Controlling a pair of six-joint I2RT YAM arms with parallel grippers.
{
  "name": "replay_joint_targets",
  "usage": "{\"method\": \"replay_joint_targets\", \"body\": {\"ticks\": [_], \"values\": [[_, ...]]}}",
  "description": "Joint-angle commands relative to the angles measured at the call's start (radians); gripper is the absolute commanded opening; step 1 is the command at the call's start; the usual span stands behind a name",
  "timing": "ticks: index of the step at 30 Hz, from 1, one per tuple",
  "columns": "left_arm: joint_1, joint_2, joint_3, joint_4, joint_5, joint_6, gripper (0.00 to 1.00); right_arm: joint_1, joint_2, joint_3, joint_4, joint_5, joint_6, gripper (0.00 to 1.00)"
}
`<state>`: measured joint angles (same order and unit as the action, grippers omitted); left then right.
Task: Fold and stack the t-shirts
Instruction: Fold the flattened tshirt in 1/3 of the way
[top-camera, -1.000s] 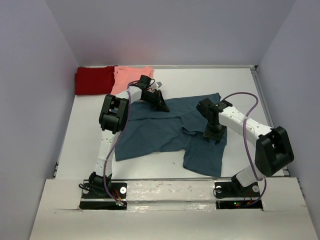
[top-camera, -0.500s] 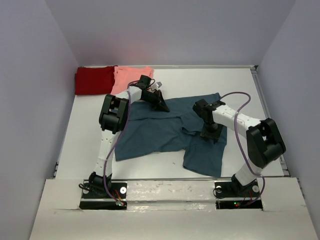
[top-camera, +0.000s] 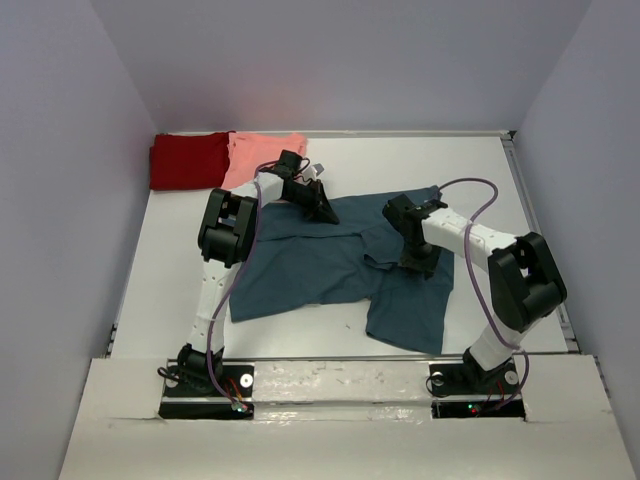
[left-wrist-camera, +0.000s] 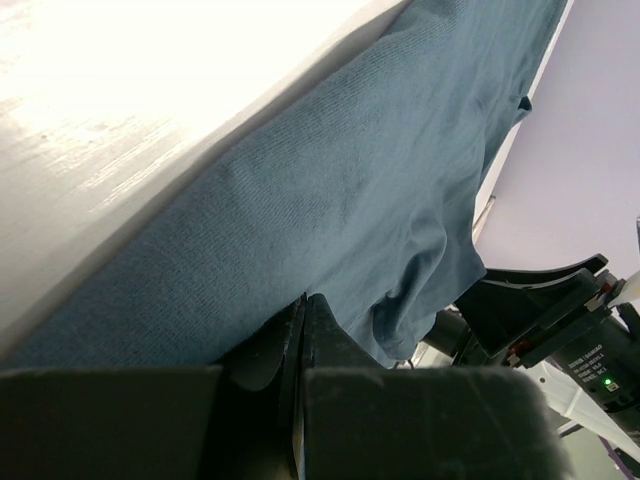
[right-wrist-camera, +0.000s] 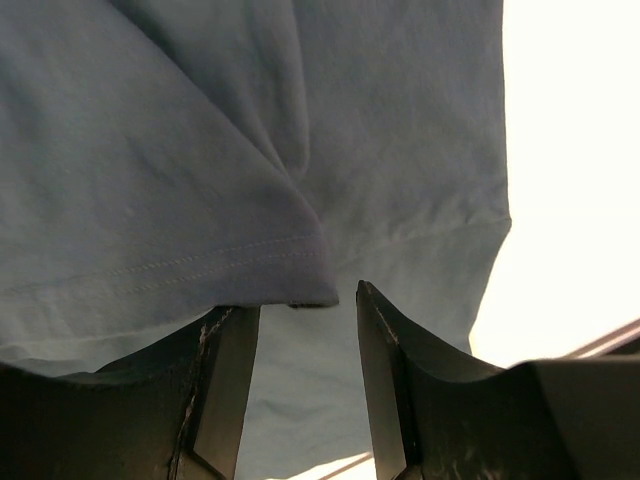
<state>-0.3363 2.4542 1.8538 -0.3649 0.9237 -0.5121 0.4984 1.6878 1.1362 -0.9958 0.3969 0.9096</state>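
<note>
The teal-blue t-shirt (top-camera: 310, 270) lies spread and rumpled across the middle of the white table (top-camera: 480, 170). My left gripper (top-camera: 322, 212) is at its far edge; in the left wrist view (left-wrist-camera: 304, 298) the jaws are pressed together with the teal-blue fabric (left-wrist-camera: 380, 170) at their tips. My right gripper (top-camera: 420, 262) is low over the shirt's right part. In the right wrist view (right-wrist-camera: 300, 300) it is open, straddling a stitched hem corner of the fabric (right-wrist-camera: 200, 150). The dark red t-shirt (top-camera: 185, 160) and the salmon-pink t-shirt (top-camera: 262, 152) lie at the far left corner.
Grey walls close in the table on three sides. A metal rail (top-camera: 530, 200) runs along the right edge. The right arm (left-wrist-camera: 540, 310) shows past the shirt in the left wrist view. Bare table lies at the far right and the near left.
My right gripper has shifted a little left and away over the shirt, and its elbow has swung inward. The left arm and the shirts have not moved.
</note>
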Motion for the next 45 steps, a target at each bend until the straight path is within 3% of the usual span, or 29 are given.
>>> {"method": "replay_joint_targets", "body": {"ticks": [1, 12, 14, 15, 18, 26, 37, 40, 41, 42, 45], "values": [[0.014, 0.025, 0.004, -0.045, -0.045, 0.021, 0.08, -0.004, -0.043, 0.005, 0.098, 0.077, -0.011, 0.49], [0.016, 0.025, -0.001, -0.043, -0.040, 0.021, 0.08, -0.004, -0.111, -0.049, 0.155, 0.135, -0.017, 0.45], [0.016, 0.026, -0.001, -0.040, -0.039, 0.020, 0.08, -0.004, -0.105, -0.053, 0.154, 0.132, -0.017, 0.24], [0.016, 0.028, -0.001, -0.040, -0.037, 0.020, 0.08, -0.004, -0.102, -0.053, 0.152, 0.126, -0.017, 0.07], [0.017, 0.029, -0.001, -0.040, -0.036, 0.020, 0.08, -0.004, -0.088, -0.043, 0.129, 0.114, -0.008, 0.00], [0.022, 0.026, -0.007, -0.039, -0.037, 0.017, 0.08, -0.033, -0.135, -0.039, 0.003, 0.099, 0.034, 0.00], [0.022, 0.028, -0.005, -0.039, -0.039, 0.017, 0.08, -0.109, -0.165, -0.038, -0.001, 0.039, -0.086, 0.00], [0.022, 0.028, -0.001, -0.039, -0.039, 0.017, 0.08, -0.118, -0.119, -0.035, 0.002, -0.032, -0.094, 0.14], [0.022, 0.029, 0.001, -0.039, -0.037, 0.017, 0.08, -0.118, -0.117, -0.033, 0.003, -0.042, -0.091, 0.23], [0.022, 0.029, 0.001, -0.039, -0.039, 0.018, 0.08, -0.118, -0.119, -0.030, 0.008, -0.062, -0.087, 0.40], [0.023, 0.026, -0.001, -0.040, -0.040, 0.018, 0.08, -0.191, -0.148, -0.018, 0.049, -0.125, -0.106, 0.62]]}}
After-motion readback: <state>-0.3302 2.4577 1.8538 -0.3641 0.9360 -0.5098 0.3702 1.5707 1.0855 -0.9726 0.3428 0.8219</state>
